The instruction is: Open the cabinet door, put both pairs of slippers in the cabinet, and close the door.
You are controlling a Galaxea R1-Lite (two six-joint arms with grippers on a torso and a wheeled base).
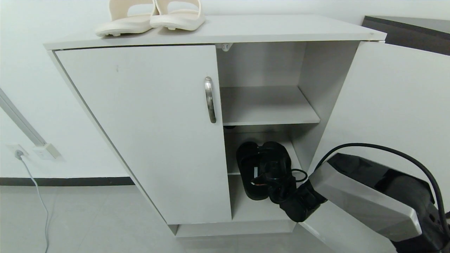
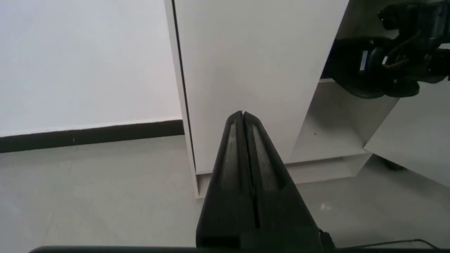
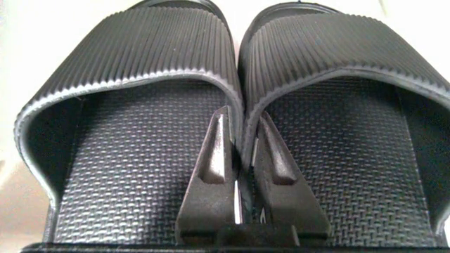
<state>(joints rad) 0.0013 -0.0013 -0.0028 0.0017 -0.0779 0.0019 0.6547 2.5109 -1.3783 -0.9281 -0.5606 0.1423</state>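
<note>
The right gripper [image 3: 243, 160] is clamped on the black slippers [image 3: 162, 84]. Its two fingers [image 3: 216, 158] are pressed together on the inner strap edges where the pair meets, so both shoes are pinched side by side. The ribbed straps arch above the fingers and the textured footbeds lie to either side of them.

In the head view the right gripper [image 1: 276, 182] sits inside the open right half of the cabinet [image 1: 267, 30]. The black slippers [image 1: 258, 165] are at the level of the lower shelf [image 1: 232, 173], toes pointing inward and heels sticking out past the shelf's front edge. It cannot be told whether they rest on the shelf or are held just above it. The upper shelf [image 1: 267, 105] is above them.

The right door [image 1: 390, 102] is swung wide open beside the arm. The left door [image 1: 147, 133] is shut, with its metal handle [image 1: 210, 100] upright near the inner edge.

The left gripper [image 2: 242, 119] has its fingers closed together with nothing between them. It hangs low over the floor [image 2: 105, 190], in front of the shut left door and well apart from the slippers.

The cream slippers [image 1: 151, 19] lie side by side on the cabinet's top toward its left end, with their heels at the front edge. On the wall to the left, a cable [image 1: 38, 196] runs down from a socket toward the floor.
</note>
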